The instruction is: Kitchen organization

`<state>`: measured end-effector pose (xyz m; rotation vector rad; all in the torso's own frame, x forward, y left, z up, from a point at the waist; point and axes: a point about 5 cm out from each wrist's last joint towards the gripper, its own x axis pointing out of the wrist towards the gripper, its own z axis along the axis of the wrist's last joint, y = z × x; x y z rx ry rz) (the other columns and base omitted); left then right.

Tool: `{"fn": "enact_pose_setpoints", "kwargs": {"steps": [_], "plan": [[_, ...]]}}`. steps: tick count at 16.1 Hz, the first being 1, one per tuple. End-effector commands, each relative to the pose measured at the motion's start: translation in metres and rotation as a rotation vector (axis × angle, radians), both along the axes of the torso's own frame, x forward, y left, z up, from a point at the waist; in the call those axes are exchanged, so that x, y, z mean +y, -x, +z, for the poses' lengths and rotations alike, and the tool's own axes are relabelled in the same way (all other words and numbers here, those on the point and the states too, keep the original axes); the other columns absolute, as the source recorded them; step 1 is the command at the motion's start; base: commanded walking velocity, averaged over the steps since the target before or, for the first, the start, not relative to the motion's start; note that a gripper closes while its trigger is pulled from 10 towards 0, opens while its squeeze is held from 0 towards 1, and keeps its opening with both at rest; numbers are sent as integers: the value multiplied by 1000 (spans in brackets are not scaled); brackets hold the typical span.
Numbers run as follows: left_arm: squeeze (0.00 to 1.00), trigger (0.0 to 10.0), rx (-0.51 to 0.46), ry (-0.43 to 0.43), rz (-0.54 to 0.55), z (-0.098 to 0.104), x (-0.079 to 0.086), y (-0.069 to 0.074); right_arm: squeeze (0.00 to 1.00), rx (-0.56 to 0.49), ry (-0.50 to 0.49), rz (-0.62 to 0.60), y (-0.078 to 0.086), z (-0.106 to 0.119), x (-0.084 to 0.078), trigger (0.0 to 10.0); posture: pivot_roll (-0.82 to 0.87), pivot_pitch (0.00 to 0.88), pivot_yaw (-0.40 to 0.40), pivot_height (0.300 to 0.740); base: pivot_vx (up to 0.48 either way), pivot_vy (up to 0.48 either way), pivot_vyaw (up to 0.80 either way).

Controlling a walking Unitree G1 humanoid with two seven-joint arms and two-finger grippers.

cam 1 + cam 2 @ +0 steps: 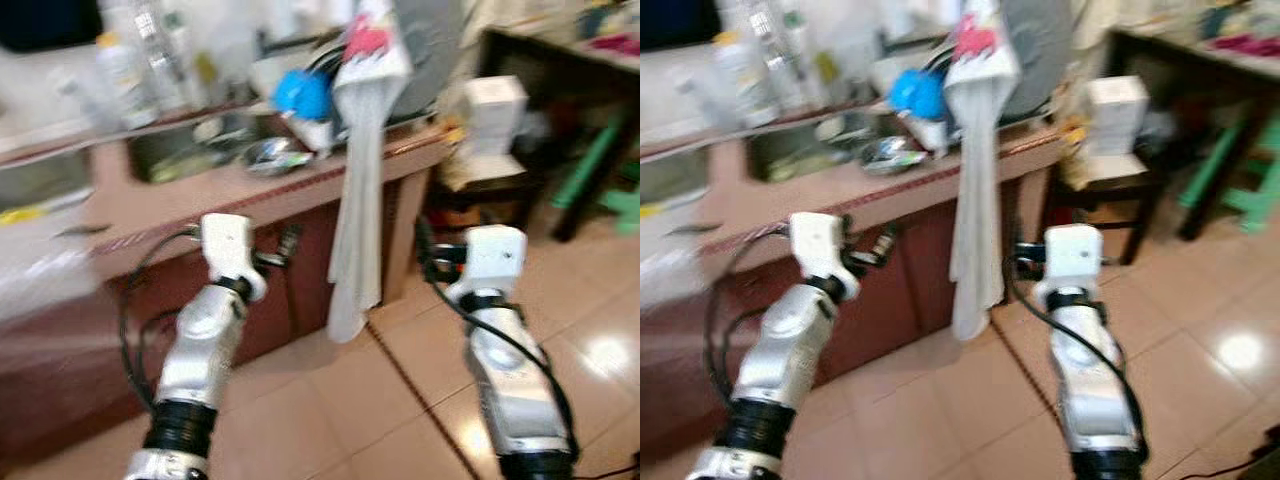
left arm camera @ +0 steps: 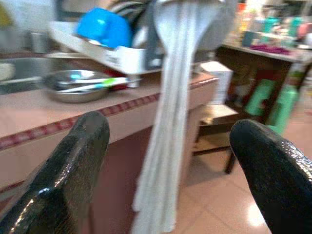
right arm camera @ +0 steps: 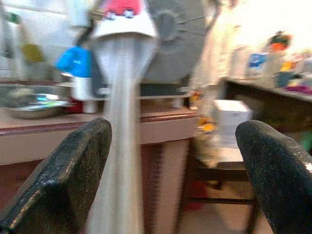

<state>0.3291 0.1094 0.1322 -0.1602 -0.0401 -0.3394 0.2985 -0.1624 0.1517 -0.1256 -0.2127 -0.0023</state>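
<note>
Head views, blurred: long pale towel (image 1: 355,200) hangs from above the counter (image 1: 180,205) edge down toward the tiled floor (image 1: 330,410), w/ left arm just left of it, right arm further right. Left wrist view: left gripper (image 2: 170,161) fingers spread wide, nothing held, towel between & beyond them; steel bowl (image 2: 80,85) on counter and blue bowl (image 2: 105,27) on dish rack (image 2: 122,58) left of towel. Right wrist view: right gripper (image 3: 173,165) also spread & empty, towel ahead by its left finger, white box (image 3: 229,119) on dark stool right of towel.
</note>
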Motion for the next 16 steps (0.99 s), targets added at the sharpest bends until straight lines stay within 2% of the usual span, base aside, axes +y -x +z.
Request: {"fn": "enact_pose_setpoints", "kwargs": {"steps": [1,5,10,12,16], "plan": [[0,10000,-4,-14,33,0,13,0,0,1,-19,25,0,0,9,10000,17,0,102,740,304,0,-800],[0,10000,-5,-16,25,0,12,1,0,-2,-22,26,0,0,10,10000,20,0,102,740,301,0,-711],[0,10000,2,-21,17,-2,10,3,0,0,-21,26,0,-1,10,10000,21,0,104,740,300,0,0],[0,10000,9,-2,19,-3,9,4,0,4,-21,25,0,-2,10,10000,23,0,104,740,0,0,0],[0,10000,45,-30,35,-12,7,7,0,15,-20,18,0,-5,8,10000,23,0,105,740,0,0,0]]}}
